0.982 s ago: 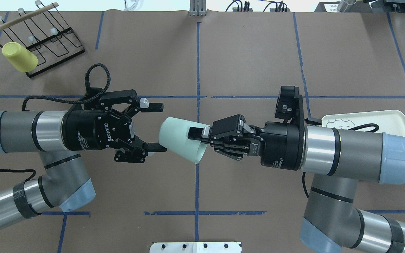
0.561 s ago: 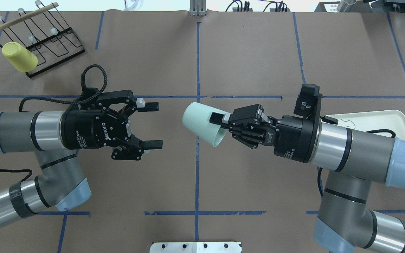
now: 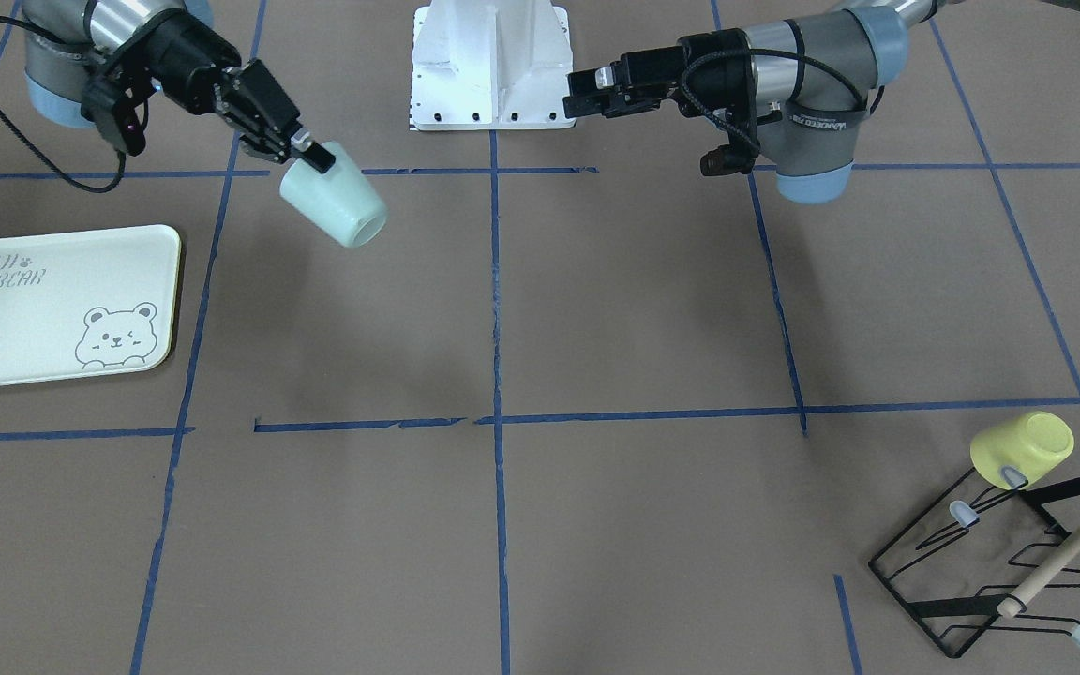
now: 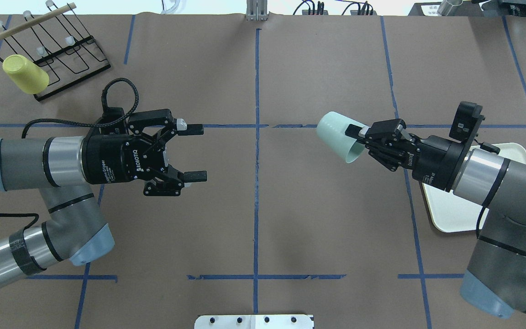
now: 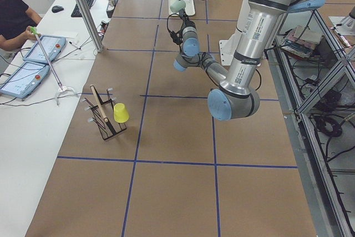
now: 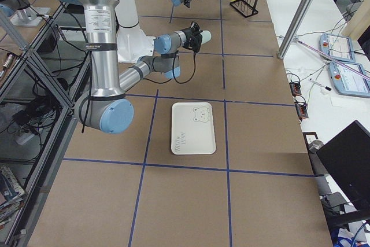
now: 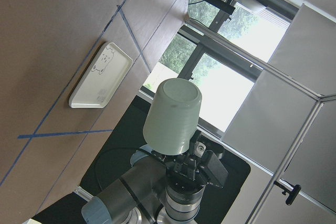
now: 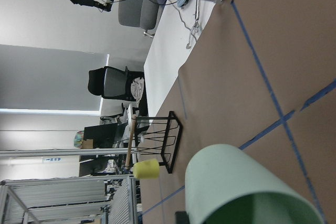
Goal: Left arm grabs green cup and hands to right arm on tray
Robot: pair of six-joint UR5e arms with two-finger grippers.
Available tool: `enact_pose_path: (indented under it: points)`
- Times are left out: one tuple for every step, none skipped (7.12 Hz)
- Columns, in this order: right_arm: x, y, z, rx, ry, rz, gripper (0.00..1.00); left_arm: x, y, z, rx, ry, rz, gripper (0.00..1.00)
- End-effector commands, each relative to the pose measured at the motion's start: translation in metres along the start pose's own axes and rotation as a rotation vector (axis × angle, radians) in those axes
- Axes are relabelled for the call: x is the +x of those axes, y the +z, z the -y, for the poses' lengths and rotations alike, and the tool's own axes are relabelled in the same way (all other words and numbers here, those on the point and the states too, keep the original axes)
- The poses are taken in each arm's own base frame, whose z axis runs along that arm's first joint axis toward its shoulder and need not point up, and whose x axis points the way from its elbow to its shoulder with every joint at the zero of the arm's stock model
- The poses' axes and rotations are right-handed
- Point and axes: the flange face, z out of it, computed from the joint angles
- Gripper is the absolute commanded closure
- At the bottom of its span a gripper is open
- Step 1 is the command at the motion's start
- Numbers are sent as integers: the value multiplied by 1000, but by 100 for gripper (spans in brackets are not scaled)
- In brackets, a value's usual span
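The green cup (image 4: 336, 135) lies on its side in the air, held at its rim by my right gripper (image 4: 356, 134), which is shut on it; one finger is inside the mouth. It also shows in the front view (image 3: 332, 205), the left wrist view (image 7: 171, 116) and the right wrist view (image 8: 241, 190). My left gripper (image 4: 195, 153) is open and empty, left of the table's centre line, well apart from the cup. The tray (image 4: 454, 210) lies flat on the table under my right arm; the front view shows its bear drawing (image 3: 52, 305).
A black wire cup rack (image 4: 55, 50) with a wooden rod stands at the far left corner, with a yellow cup (image 4: 24, 74) on one prong. Blue tape lines cross the brown table. A white base plate (image 4: 254, 321) sits at the near edge.
My right gripper has carried the green cup to the right and slightly away, toward the tray. My left gripper has stayed open and drawn back a little to the left.
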Motion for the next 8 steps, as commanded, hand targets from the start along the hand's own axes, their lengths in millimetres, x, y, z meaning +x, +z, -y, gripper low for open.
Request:
enact_pose_path:
  points:
    - [46, 0, 40, 81, -176, -209, 100, -5, 7, 20, 95, 101, 80, 0]
    - [63, -17, 60, 109, -261, -302, 100, -5, 8, 29, 138, 163, 118, 0]
    - [69, -42, 94, 84, -243, -385, 100, 0, 8, 40, 181, 253, 155, 0]
    - [59, -74, 140, 32, -252, -472, 100, 6, -2, 57, 252, 307, 210, 0]
    - [53, -108, 184, -24, -307, -595, 100, 10, -14, 80, 327, 387, 298, 0]
    - [58, -126, 207, -94, -374, -716, 100, 0, -22, 94, 360, 464, 405, 0]
    - [76, -138, 214, -198, -408, -844, 100, 1, -30, 111, 412, 500, 483, 0]
    - [79, -133, 200, -340, -425, -981, 100, 16, -44, 128, 476, 521, 559, 0]
